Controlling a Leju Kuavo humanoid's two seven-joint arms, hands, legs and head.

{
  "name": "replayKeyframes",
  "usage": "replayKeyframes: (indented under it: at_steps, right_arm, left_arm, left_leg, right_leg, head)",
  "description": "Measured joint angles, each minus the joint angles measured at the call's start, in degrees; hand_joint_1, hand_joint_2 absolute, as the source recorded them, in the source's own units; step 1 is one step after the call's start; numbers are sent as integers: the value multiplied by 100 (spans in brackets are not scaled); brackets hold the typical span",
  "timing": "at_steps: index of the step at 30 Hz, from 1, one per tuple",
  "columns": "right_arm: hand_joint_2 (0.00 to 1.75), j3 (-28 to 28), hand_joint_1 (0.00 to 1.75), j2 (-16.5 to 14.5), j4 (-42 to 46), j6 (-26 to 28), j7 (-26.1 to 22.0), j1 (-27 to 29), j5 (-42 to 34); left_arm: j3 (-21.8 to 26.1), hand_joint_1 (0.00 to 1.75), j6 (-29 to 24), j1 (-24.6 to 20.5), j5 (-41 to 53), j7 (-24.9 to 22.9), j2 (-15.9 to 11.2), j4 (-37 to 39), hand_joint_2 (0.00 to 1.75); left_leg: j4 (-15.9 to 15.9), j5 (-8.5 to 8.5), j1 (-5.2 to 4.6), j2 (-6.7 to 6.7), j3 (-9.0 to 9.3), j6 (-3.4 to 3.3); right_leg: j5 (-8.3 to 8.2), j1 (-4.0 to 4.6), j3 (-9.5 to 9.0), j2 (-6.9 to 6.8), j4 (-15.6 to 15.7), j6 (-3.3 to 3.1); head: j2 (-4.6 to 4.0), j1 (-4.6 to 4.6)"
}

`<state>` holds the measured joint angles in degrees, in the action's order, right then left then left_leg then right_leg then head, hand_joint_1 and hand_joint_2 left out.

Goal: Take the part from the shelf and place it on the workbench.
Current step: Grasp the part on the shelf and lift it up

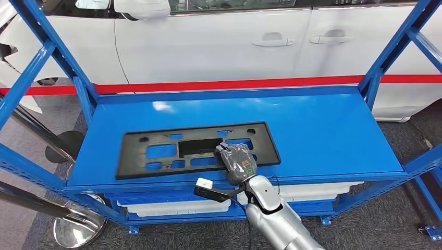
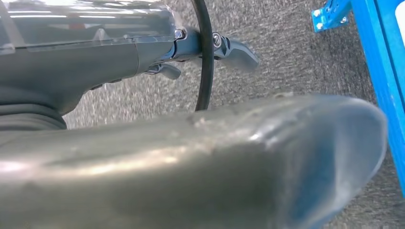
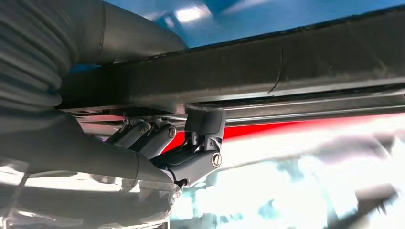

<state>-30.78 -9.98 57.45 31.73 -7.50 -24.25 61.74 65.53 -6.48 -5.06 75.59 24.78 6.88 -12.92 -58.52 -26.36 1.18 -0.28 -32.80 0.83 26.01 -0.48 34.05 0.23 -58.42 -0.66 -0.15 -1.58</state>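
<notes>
Above the blue shelf (image 1: 323,130), the black part (image 1: 156,151) was held in the air, nearer the front edge than the back, with its long side running along that edge. It was a thin plate pierced by several cut-outs, so it probably offered grip only at its rim or through those holes.

Over the near edge of the part, toward its right end, sat the right robot hand (image 1: 237,160), at the end of a silver arm (image 1: 271,208) that rose from below the shelf front. The right wrist view showed the thumb (image 3: 119,33) on one face of the part's edge (image 3: 296,52) and the dark fingers (image 3: 196,152) bent against the other face. That looked like a pinch across the plate's thickness, the natural hold for something too flat to wrap, so I judged the right robot hand to be closed on the part, which was already lifted off the shelf.

Beside the shelf's foot (image 2: 329,14), over the grey carpet (image 2: 296,62), hung the left robot hand (image 2: 191,47), holding nothing. Its fingers lay loosely extended, apart from the thick thumb (image 2: 191,162) in the foreground. It seemed idle because one hand sufficed for this light plate.

Behind the shelf stood a white car (image 1: 219,41) with a red stripe. No table appeared, so the placing step looked some way off.
</notes>
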Motion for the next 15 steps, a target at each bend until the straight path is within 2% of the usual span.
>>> replayKeyframes:
  at_steps: [2,4,5,6,7,9,10,11,12,15]
  right_arm:
    - [175,-56,175,-33,837,166,-457,344,-979]
    - [175,-141,175,-25,1725,324,-759,701,-1811]
    - [175,-181,175,2,2131,389,-883,867,-2141]
    - [175,-212,175,41,2502,438,-1004,1022,-2432]
    - [175,-236,175,85,2839,479,-1122,1161,-2681]
    - [175,-267,175,173,3434,538,-1345,1387,-3078]
    - [175,-278,175,215,3693,558,-1464,1481,-3253]
    - [175,-287,175,260,3941,568,-1594,1578,-3439]
    - [175,-293,175,311,4175,571,-1739,1684,-3650]
    - [175,-299,175,484,4855,541,-2129,2044,-4257]
  left_arm:
    - [38,0,-29,26,-79,52,22,1,0]
    - [88,0,-62,53,-132,77,50,2,0]
    - [116,0,-76,73,-151,80,60,2,0]
    - [140,0,-84,96,-166,80,69,2,0]
    - [161,0,-89,115,-180,79,77,2,0]
    - [187,0,-93,134,-196,76,92,2,0]
    - [200,0,-92,133,-203,73,97,1,0]
    - [216,0,-89,128,-212,70,108,1,0]
    - [236,0,-85,124,-221,67,120,1,0]
    - [291,0,-73,145,-250,71,177,0,0]
  left_leg:
    - [-373,-253,13,5,-151,50]
    - [-1124,-631,14,8,-491,76]
    - [-1450,-744,15,8,-646,82]
    - [-1609,-753,14,8,-724,79]
    - [-1551,-652,14,8,-699,67]
    - [-854,-253,7,8,-368,11]
    - [-477,-112,-9,7,-187,-21]
    - [-205,-36,-25,8,-53,-52]
    - [-78,-32,-43,6,6,-77]
    - [2,-23,-46,0,41,-155]
  right_leg:
    - [-3,-16,-24,-11,32,-70]
    - [20,-1,-34,-38,29,-115]
    - [31,10,-37,-47,23,-125]
    - [44,19,-41,-49,15,-132]
    - [58,27,-50,-45,5,-133]
    - [95,33,-85,-29,-16,-118]
    - [114,44,-99,-22,-27,-101]
    - [125,50,-104,-18,-35,-76]
    - [129,52,-103,-18,-36,-47]
    - [146,50,-114,-24,-33,56]
  head:
    - [0,0]
    - [0,-1]
    - [0,-1]
    - [0,-1]
    - [0,-1]
    - [0,-1]
    - [0,0]
    - [0,0]
    - [0,0]
    - [0,1]
